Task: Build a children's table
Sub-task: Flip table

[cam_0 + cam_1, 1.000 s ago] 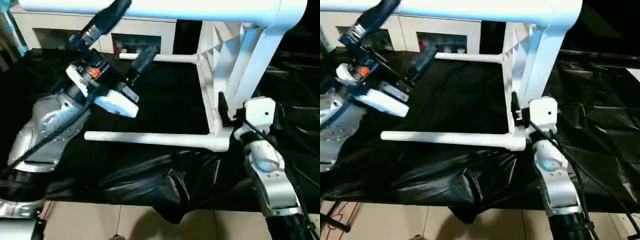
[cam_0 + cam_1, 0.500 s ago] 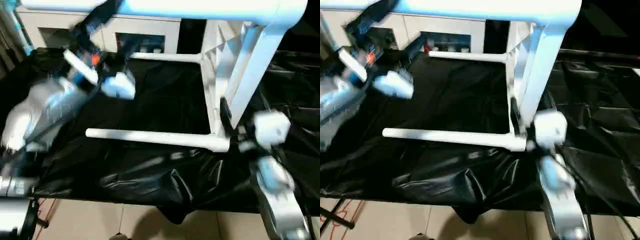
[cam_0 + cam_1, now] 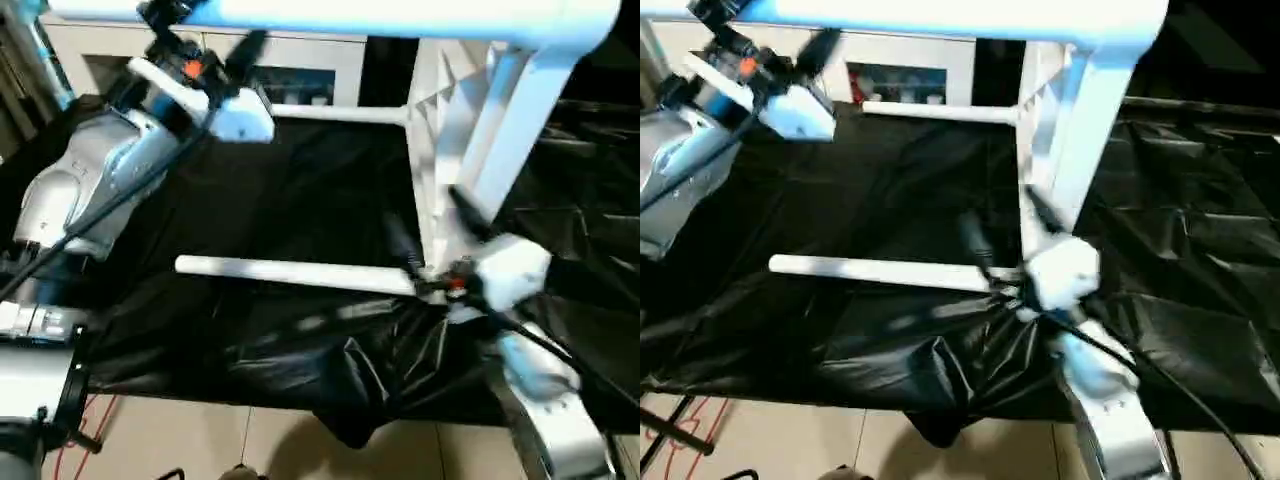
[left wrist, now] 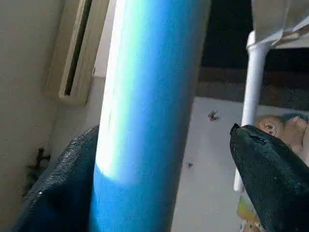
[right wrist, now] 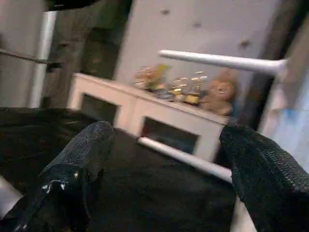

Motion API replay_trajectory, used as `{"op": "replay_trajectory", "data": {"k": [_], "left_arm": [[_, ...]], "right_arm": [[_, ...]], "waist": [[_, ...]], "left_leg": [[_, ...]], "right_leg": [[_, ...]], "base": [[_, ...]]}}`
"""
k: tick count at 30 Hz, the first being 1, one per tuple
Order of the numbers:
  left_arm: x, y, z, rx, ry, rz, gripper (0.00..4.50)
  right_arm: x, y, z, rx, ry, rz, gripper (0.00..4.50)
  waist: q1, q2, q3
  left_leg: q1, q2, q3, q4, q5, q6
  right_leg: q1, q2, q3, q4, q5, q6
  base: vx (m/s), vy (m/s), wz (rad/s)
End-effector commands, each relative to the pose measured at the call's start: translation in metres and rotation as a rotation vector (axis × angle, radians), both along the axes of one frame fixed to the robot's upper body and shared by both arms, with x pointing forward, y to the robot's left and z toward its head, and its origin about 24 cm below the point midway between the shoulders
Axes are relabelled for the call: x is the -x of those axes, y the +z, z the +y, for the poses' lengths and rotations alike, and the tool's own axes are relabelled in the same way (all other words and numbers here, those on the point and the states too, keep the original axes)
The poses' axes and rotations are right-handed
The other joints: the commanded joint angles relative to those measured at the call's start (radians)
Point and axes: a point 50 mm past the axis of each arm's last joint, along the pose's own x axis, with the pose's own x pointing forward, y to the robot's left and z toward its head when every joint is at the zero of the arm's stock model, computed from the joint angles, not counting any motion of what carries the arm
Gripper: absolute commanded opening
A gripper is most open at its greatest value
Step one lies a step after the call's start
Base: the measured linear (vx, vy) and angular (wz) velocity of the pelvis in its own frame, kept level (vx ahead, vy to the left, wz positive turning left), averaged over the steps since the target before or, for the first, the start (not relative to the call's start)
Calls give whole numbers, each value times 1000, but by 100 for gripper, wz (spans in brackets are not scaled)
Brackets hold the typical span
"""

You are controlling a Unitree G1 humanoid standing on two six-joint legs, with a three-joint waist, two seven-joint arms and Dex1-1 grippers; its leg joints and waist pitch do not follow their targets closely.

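The children's table lies on its side on a black sheet. Its ribbed white tabletop [image 3: 440, 110] stands upright at centre right, and its legs point left. The top leg [image 3: 400, 15] runs across the upper edge, and my left gripper [image 3: 200, 25] is open around it: the leg [image 4: 145, 96] lies against one finger [image 4: 58, 193], with a gap to the other. The front leg [image 3: 290, 272] lies just above the sheet. My right gripper [image 3: 430, 235] is open beside that leg's socket end, nothing between its fingers [image 5: 72, 174].
A third leg [image 3: 340, 113] sticks out at the back. The crumpled black sheet [image 3: 300, 200] covers the work surface and hangs over its front edge above a tiled floor [image 3: 250, 440]. A white cabinet with glass doors [image 3: 310, 55] stands behind.
My left gripper has moved from above the sheet to the top leg. My right gripper has swung left from the tabletop's edge to the front leg's socket.
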Motion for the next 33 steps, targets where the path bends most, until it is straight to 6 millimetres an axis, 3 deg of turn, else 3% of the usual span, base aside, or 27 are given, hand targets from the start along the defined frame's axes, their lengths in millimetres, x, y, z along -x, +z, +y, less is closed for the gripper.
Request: {"op": "replay_trajectory", "data": {"k": [1,10,14,19,28,33], "left_arm": [[-4,1,4,21,26,19,396],[-7,6,8,49,39,33,329],[-5,2,6,55,21,65,293],[-5,-2,5,46,13,107,256],[-4,-17,5,52,53,350,187],[-6,-16,9,196,50,471,180]], "right_arm": [[1,3,3,7,40,8,398],[-4,7,8,42,84,10,398],[-6,8,9,58,89,13,398],[-6,7,10,68,90,16,398],[-7,6,10,88,100,20,398],[-8,6,10,99,111,18,398]], "waist": [[5,10,-59],[11,10,-59],[17,8,-61],[23,8,-59],[25,6,-56],[25,2,-53]], "left_leg": [[12,36,-24,-70,-220,-18],[12,36,-25,-70,-221,-26],[12,36,-24,-69,-199,-24],[13,37,-23,-71,-213,-31],[15,40,-22,-75,-223,-31],[16,38,-21,-77,-241,-27]], "right_leg": [[35,-72,47,-76,-18,-149],[34,-74,48,-77,-34,-144],[35,-73,47,-73,1,-146],[33,-75,48,-76,-38,-138],[30,-78,49,-79,-75,-140],[29,-81,50,-86,-155,-133]], "base": [[0,0,0],[0,0,0],[0,0,0],[0,0,0],[0,0,0],[0,0,0]]}}
